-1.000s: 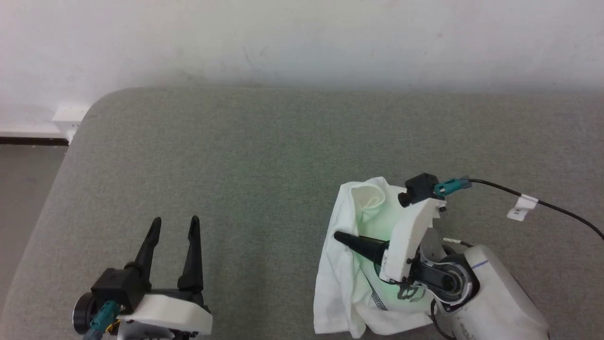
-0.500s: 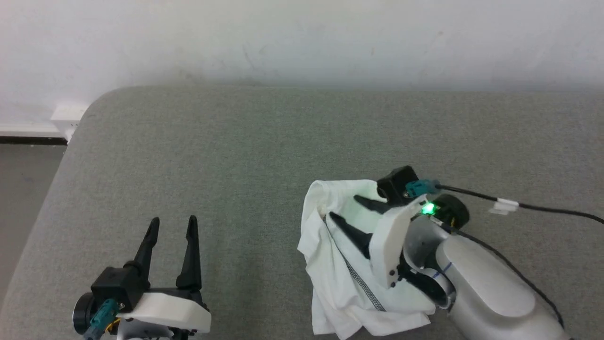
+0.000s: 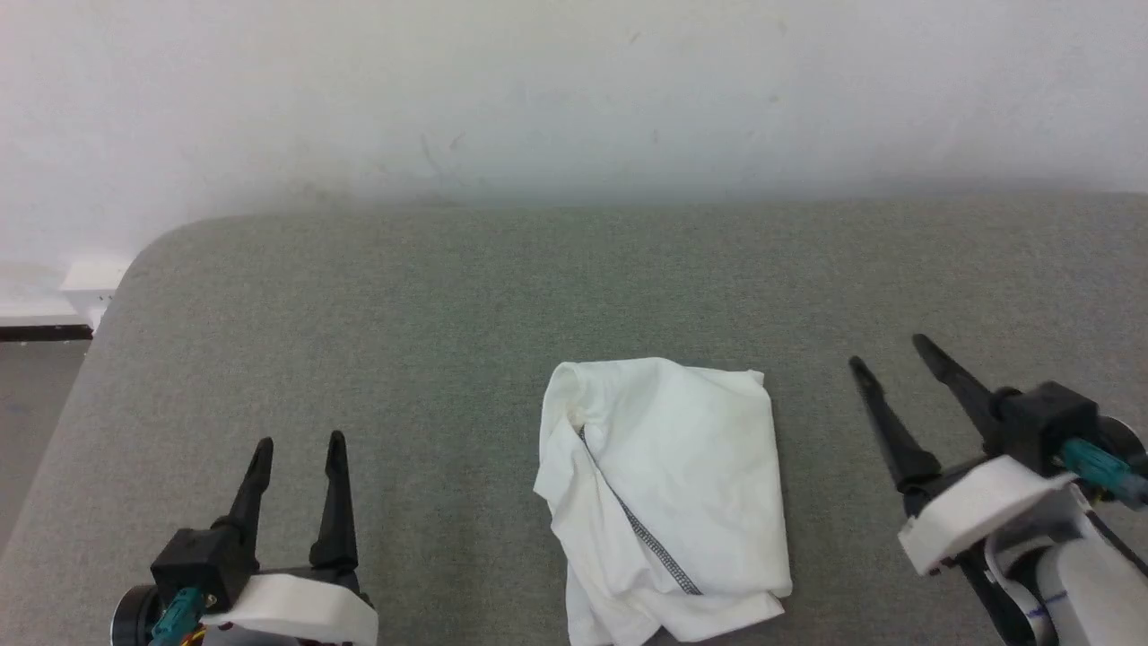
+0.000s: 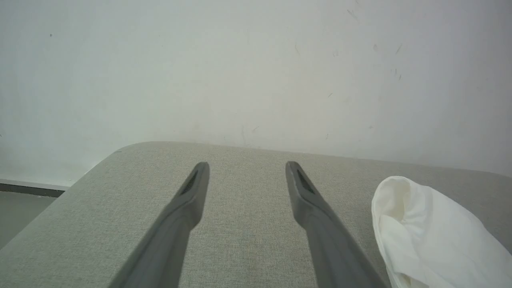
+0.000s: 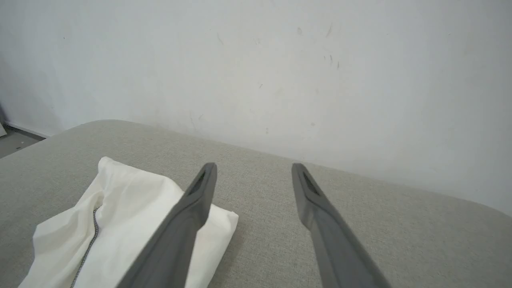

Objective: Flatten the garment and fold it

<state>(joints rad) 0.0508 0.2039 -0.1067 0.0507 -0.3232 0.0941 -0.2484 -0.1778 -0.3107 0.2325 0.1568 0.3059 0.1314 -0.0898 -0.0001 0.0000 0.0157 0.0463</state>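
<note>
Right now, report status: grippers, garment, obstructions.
Left gripper open, empty. Right gripper open, empty. Garment lies bundled on grey pad between them. No obstruction seen.

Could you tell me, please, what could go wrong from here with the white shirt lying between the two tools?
1. The garment lies loosely folded, its lower left layers bunched and a stitched seam showing; the fold may slump open.
2. The right tool stands open close beside it; a sweep inward could snag the top layer. The left tool, also open, sits farther off.
</note>
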